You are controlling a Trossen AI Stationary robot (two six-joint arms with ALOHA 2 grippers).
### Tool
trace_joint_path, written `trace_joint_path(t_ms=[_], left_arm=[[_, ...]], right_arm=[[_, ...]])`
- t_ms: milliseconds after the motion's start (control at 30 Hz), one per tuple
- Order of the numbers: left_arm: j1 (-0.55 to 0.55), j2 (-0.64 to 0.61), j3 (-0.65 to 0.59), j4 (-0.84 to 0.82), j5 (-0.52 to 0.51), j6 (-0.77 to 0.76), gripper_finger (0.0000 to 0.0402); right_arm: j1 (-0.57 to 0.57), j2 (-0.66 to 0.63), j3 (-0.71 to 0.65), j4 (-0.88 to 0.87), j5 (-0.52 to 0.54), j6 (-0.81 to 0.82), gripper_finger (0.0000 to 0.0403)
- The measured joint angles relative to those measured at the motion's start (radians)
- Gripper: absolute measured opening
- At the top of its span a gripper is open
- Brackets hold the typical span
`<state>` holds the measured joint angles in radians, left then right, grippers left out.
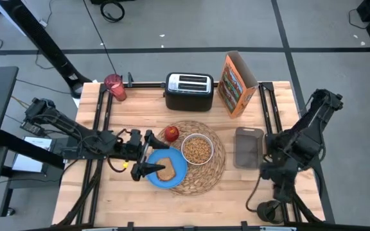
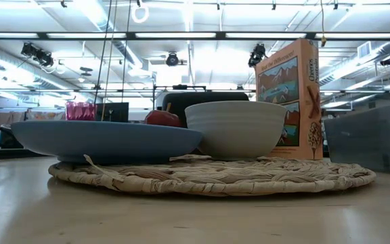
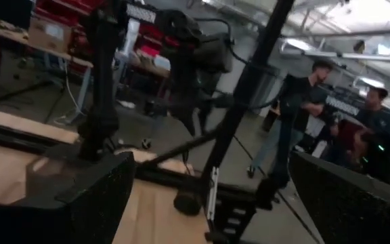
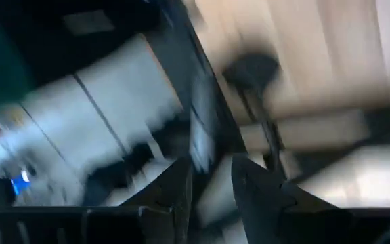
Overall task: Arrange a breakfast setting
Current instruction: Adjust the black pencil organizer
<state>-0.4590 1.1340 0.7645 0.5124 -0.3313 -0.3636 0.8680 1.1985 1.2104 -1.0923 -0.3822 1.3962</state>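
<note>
Wooden table (image 1: 121, 186): toast slice (image 1: 166, 171) on small blue plate (image 1: 178, 178)

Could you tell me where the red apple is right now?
In the high view, the red apple sits on the woven placemat, between the blue plate and the toaster.

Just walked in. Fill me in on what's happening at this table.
The robot is laying out breakfast on a woven placemat. The left gripper sits over the left side of the blue plate, which holds a toast slice; its jaws are spread wide and hold nothing. The white bowl, filled with cereal, and the red apple are on the mat. The pink cup stands at the back left corner. The right arm is moving at the table's right edge.
</note>
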Motion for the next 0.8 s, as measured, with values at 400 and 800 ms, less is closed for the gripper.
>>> trace_joint_path(t_ms=[400, 800], left_arm=[[-0.068, 0.153, 0.0, 0.068, 0.002, -0.018, 0.0396], [-0.066, 0.285, 0.0, 0.199, 0.002, -0.017, 0.0396]], right_arm=[[0.036, 0.015, -0.052, -0.126, -0.158, 0.057, 0.0214], [0.05, 0.027, -0.183, -0.038, -0.199, -0.013, 0.0204]])
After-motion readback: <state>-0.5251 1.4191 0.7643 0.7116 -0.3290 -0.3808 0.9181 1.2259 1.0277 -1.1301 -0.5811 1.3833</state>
